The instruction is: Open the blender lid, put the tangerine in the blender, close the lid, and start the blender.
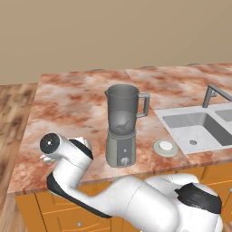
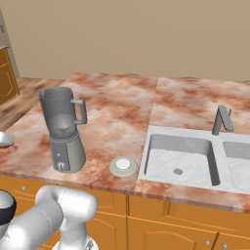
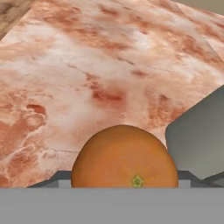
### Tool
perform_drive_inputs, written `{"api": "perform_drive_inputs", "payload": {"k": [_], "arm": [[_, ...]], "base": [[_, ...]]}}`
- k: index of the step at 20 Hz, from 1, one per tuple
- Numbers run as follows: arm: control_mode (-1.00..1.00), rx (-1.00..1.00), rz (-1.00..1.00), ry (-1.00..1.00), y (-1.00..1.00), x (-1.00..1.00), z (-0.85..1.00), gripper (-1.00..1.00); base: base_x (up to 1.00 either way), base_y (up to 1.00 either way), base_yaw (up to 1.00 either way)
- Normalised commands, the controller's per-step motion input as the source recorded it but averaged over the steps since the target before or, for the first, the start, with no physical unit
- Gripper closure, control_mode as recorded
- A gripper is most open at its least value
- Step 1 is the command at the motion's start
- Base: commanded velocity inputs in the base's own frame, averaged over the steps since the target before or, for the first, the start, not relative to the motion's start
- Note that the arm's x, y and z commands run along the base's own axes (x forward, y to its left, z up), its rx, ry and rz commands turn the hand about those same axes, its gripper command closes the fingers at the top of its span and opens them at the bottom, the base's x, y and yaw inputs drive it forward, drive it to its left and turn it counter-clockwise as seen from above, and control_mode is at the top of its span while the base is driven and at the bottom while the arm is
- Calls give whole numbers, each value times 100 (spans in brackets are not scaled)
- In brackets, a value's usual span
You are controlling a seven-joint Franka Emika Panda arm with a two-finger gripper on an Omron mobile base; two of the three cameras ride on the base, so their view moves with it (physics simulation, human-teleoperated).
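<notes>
We see the tangerine (image 3: 125, 157) between the fingers near the worktop's front edge, beside the blender (image 1: 121, 127); whether they pinch it, we cannot tell. A loose grip risks rolling.

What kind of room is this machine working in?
It looks like a kitchen, a computer-rendered one: a marble-patterned counter over orange wooden cabinets, a pale, marble-like sink with a faucet, and a blender standing on the counter.
</notes>
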Motion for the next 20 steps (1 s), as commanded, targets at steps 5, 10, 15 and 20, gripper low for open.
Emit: {"api": "perform_drive_inputs", "payload": {"k": [5, 10, 15, 20], "arm": [[-100, 0, 0, -17, -34, -1, 100, 100], [-100, 0, 0, -13, -20, 0, 100, 100], [-100, 0, -1, -7, -24, 0, 100, 100], [-100, 0, -2, -1, -44, 0, 95, 100]], "base": [[0, 0, 0], [0, 0, 0], [0, 0, 0], [0, 0, 0]]}}
